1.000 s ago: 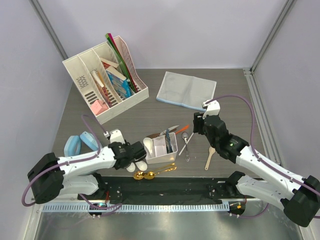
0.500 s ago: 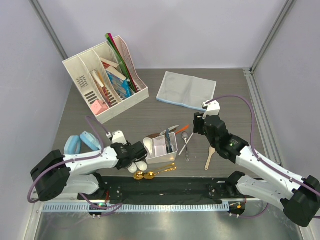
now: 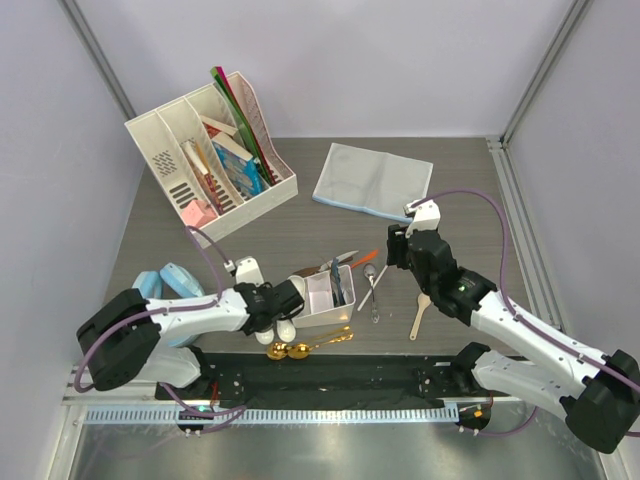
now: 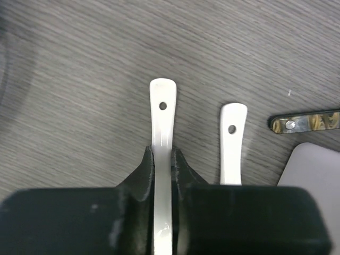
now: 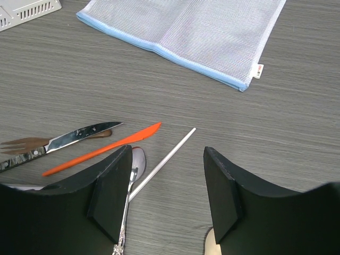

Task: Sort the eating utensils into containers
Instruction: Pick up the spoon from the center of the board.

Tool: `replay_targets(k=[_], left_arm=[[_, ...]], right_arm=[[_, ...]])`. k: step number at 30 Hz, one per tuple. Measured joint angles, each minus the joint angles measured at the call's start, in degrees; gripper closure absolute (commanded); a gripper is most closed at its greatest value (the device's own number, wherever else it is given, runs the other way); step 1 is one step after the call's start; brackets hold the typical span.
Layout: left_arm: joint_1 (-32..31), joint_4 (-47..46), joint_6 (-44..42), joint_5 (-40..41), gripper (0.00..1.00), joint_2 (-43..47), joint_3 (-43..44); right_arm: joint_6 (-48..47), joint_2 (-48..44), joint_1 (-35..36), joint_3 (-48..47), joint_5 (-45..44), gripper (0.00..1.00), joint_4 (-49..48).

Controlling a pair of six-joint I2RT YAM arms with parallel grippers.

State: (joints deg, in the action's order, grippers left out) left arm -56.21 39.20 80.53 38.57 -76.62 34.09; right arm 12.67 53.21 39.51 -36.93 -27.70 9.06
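Observation:
In the left wrist view my left gripper [image 4: 162, 157] is shut on the handle of a white ceramic soup spoon [image 4: 162, 109] that lies on the table. A second white spoon [image 4: 232, 141] lies just to its right, beside a patterned handle [image 4: 305, 121]. From above, the left gripper [image 3: 283, 305] is at the left end of the white divided box [image 3: 318, 312], which holds some cutlery. Gold spoons [image 3: 290, 350] lie in front of the box. My right gripper [image 5: 167, 175] hangs open over an orange knife [image 5: 101, 149], a silver spoon [image 5: 133, 164] and a white stick [image 5: 162, 158]. A wooden spoon [image 3: 421, 315] lies to the right.
A white file organiser [image 3: 210, 155] with books stands at the back left. A grey-blue mesh pouch [image 3: 372, 180] lies at the back centre. Blue rounded items [image 3: 165, 283] sit behind my left arm. A steel knife [image 5: 79, 133] lies by the box.
My left gripper has moved right, closer to the box, and has shut on the white spoon's handle. The right arm has not moved.

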Motion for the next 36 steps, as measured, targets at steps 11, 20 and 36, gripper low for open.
replay_targets(k=[11,20,36], left_arm=[[0.13,-0.28,-1.81,0.39,1.00,1.68,0.63],[0.83,8.28,-3.39,0.79,1.00,13.44,2.56],[1.01,6.73,-10.27,0.85,1.00,21.53,3.19]], right_arm=[[0.07,0.09,-0.33,0.00,0.39,0.39,-0.02],[1.03,0.55,-0.66,0.24,0.87,0.39,-0.20],[1.22,0.57,-1.01,0.31,1.31,0.39,-0.42]])
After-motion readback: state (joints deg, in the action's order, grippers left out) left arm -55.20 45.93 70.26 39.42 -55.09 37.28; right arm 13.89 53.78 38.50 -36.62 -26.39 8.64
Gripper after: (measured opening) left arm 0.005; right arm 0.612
